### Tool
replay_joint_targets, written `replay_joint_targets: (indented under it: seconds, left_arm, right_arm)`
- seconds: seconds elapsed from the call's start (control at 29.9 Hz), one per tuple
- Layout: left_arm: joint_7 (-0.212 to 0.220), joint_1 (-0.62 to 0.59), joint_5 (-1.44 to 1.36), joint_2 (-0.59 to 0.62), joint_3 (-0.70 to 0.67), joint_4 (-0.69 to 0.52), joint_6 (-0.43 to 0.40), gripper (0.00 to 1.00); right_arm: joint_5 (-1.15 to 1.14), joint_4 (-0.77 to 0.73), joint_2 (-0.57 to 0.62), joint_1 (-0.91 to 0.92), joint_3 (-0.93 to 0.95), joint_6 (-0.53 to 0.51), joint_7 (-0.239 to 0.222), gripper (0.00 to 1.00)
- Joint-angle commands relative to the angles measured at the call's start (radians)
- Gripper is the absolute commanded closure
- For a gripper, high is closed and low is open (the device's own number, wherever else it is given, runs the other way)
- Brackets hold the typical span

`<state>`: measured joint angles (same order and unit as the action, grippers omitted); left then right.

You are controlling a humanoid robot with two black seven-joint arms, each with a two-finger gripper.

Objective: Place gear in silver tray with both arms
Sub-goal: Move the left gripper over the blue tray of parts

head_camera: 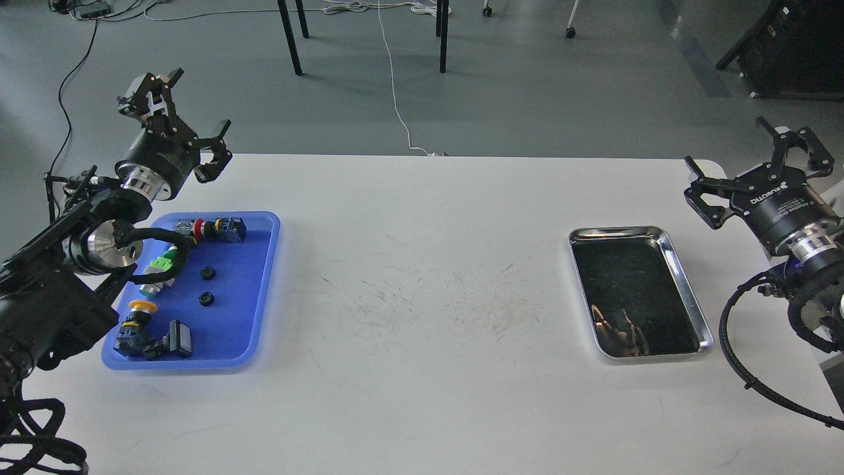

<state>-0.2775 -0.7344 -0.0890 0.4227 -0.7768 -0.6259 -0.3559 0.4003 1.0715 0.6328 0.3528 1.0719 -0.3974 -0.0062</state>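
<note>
Two small black gears (pixel 208 272) (pixel 206 299) lie in the middle of a blue plastic tray (pixel 245 310) at the table's left. The silver tray (pixel 686 285) sits empty at the table's right, showing its dark reflective bottom. My left gripper (pixel 188 115) hovers above the blue tray's far left corner, open and holding nothing. My right gripper (pixel 742 163) hangs just right of the silver tray's far end, also open and empty. Both grippers are well apart from the gears.
The blue tray also holds a red push-button switch (pixel 212 229), a green one (pixel 161 267), a yellow one (pixel 141 309) and a black part (pixel 178 340). A white table (pixel 422 277) spans between the trays. Chair legs and cables stand on the floor beyond.
</note>
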Motion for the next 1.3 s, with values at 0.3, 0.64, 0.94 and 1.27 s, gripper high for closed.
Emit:
replay_joint_targets:
  seconds: [0.3,0.64,0.94,1.27]
  left_arm:
    - [0.0,-0.003,0.0,0.011,-0.012,0.005,-0.006,0.02]
    - [0.0,-0.005,0.006,0.014,-0.013,0.005,-0.008,0.02]
    - [0.003,-0.003,0.002,0.013,0.001,0.003,0.003,0.02]
    - [0.0,0.001,0.003,0.048,0.001,-0.006,0.001,0.02]
  right_arm:
    - [-0.002,-0.004,0.005,-0.001,-0.004,-0.003,0.002,0.01]
    - [-0.002,-0.004,0.005,-0.001,-0.003,-0.005,0.0,0.01]
    - [-0.002,-0.007,0.001,0.0,0.002,-0.006,0.042,0.01]
    - [-0.002,-0.005,0.011,0.0,0.0,-0.006,0.035,0.01]
